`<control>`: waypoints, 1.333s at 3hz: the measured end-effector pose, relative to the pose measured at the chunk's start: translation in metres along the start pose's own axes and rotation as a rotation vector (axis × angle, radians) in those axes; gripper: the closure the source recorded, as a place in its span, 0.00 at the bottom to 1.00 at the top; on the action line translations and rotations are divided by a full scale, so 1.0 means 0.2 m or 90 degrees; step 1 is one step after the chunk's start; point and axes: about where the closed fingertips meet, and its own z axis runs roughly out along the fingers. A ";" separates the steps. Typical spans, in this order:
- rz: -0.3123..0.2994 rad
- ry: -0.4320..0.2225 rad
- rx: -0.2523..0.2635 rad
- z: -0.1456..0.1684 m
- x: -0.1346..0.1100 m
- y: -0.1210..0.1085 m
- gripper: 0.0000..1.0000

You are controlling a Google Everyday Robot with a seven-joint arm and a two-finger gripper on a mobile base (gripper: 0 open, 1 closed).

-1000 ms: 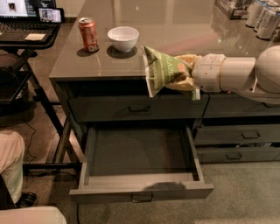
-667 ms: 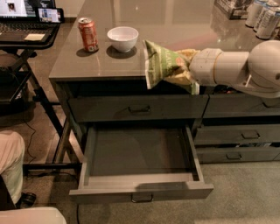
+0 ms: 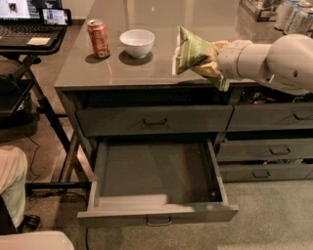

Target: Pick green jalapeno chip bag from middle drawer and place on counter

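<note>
The green jalapeno chip bag point(image 3: 191, 51) is held upright above the counter point(image 3: 146, 68), near its front edge, right of the bowl. My gripper point(image 3: 211, 61) comes in from the right on a pale arm and is shut on the bag's right side. The middle drawer point(image 3: 156, 178) stands pulled wide open below, its grey interior bare. The drawer one level higher point(image 3: 154, 119) is shut.
A red soda can point(image 3: 99, 38) and a white bowl point(image 3: 137, 42) stand on the counter's left part. A black laptop desk point(image 3: 29, 34) is at the far left. Narrower drawers point(image 3: 274, 146) stack at the right. Cans point(image 3: 293, 14) stand at the counter's far right. A person's leg point(image 3: 12, 185) is at lower left.
My gripper has carried the bag back at nearly the same height, from in front of the counter edge to over the counter top. The drawer has stayed open.
</note>
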 end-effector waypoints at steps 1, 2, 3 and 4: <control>0.013 0.001 -0.001 0.10 0.02 -0.10 1.00; 0.010 -0.013 -0.042 0.25 -0.01 -0.13 1.00; 0.007 -0.018 -0.084 0.37 -0.03 -0.12 0.81; 0.019 -0.006 -0.101 0.43 0.00 -0.12 0.58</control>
